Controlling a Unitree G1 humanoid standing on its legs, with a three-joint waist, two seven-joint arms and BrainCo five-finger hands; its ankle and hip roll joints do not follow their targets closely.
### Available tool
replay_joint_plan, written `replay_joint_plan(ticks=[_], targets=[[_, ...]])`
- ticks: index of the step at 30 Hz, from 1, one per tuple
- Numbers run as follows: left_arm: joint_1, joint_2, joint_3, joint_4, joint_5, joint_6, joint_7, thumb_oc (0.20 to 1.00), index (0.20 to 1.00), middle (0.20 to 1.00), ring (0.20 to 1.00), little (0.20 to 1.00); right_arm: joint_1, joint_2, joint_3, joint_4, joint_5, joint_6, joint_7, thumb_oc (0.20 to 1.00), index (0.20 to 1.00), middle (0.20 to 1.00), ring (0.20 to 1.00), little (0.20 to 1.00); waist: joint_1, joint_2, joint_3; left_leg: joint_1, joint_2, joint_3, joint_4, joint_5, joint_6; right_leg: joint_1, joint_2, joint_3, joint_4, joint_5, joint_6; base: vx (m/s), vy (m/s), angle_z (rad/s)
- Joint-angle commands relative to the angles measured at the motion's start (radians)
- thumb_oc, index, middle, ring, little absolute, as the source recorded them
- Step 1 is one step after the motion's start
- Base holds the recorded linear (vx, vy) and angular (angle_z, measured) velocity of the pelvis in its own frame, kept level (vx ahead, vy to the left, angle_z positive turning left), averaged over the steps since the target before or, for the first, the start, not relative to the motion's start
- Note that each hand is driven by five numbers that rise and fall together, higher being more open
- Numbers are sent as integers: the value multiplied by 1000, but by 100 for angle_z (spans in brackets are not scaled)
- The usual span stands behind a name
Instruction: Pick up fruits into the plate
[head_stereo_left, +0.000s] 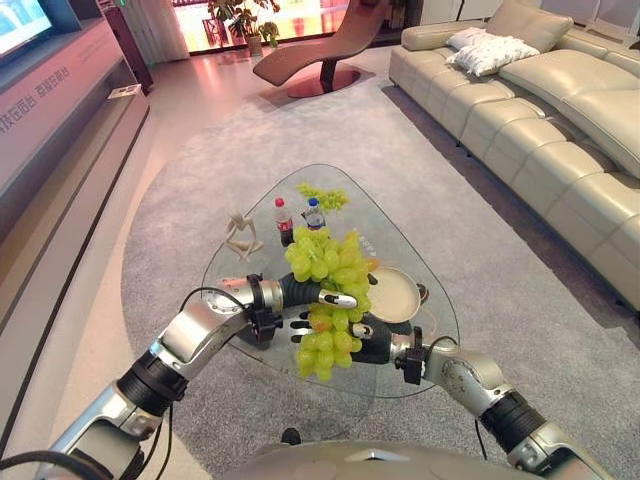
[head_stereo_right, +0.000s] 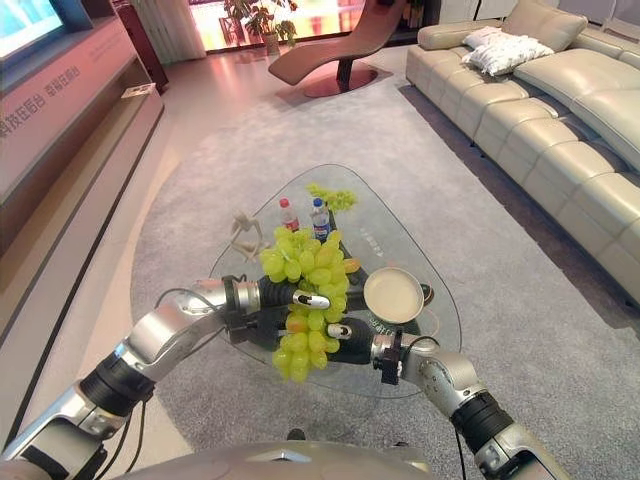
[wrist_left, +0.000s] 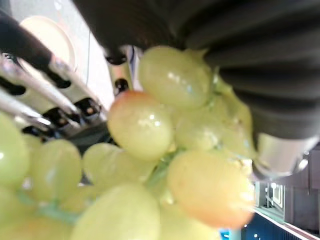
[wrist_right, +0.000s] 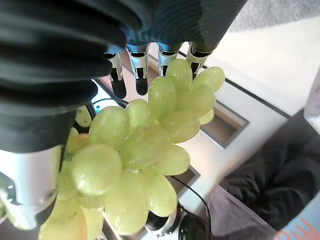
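I have the grape bunch (head_stereo_left: 325, 300) held above the glass table (head_stereo_left: 420, 225), just left of the plate (head_stereo_left: 395, 295). The right hand is open beside the bunch; the left hand (head_stereo_left: 318, 297) has fingers curled round it, bearing its weight so the loose cluster does not sag or shed, in my judgement. Two bottles (head_stereo_left: 298, 217), a second green bunch (head_stereo_left: 323, 197) and a pale figurine (head_stereo_left: 240, 236) stand behind, clear of the path to the plate.

head eyes: downward, share glass table (head_stereo_left: 420, 250) | wrists: close (on grapes (wrist_right: 145, 145))
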Motion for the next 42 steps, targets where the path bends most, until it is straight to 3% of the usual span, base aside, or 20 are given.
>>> replay_joint_plan(ticks=[1,11,12,13,42], targets=[[-86,-39,11,-23,-5,-88,29,200,200,200,200,200,-21,68,30,-86,59,-4,72,1000,1000,1000,1000,1000,15,-50,23,81,-53,-3,8,-132,38,20,-14,-35,27,-21,12,0,0,0],[-82,-62,5,-21,13,-79,38,200,200,200,200,200,-29,77,65,-121,68,-6,57,1000,1000,1000,1000,1000,15,-51,32,87,-54,-9,8,-134,39,24,-10,-25,29,-25,8,0,0,0],[-80,-62,5,-20,14,-77,38,200,200,200,200,200,-29,78,63,-124,68,-5,57,551,551,551,551,551,14,-51,32,87,-54,-10,8,-134,40,24,-10,-24,29,-25,7,0,0,0],[-78,-62,7,-19,15,-76,38,200,200,200,200,200,-29,78,64,-127,67,-5,57,200,200,200,200,200,14,-51,32,87,-54,-10,8,-134,40,24,-9,-24,29,-25,7,0,0,0],[-61,-51,33,-11,36,-73,17,200,200,200,200,200,-13,76,38,-96,60,-28,57,200,200,200,200,200,16,-49,34,81,-51,-10,8,-133,37,23,-13,-24,22,-21,8,-1,0,0]])
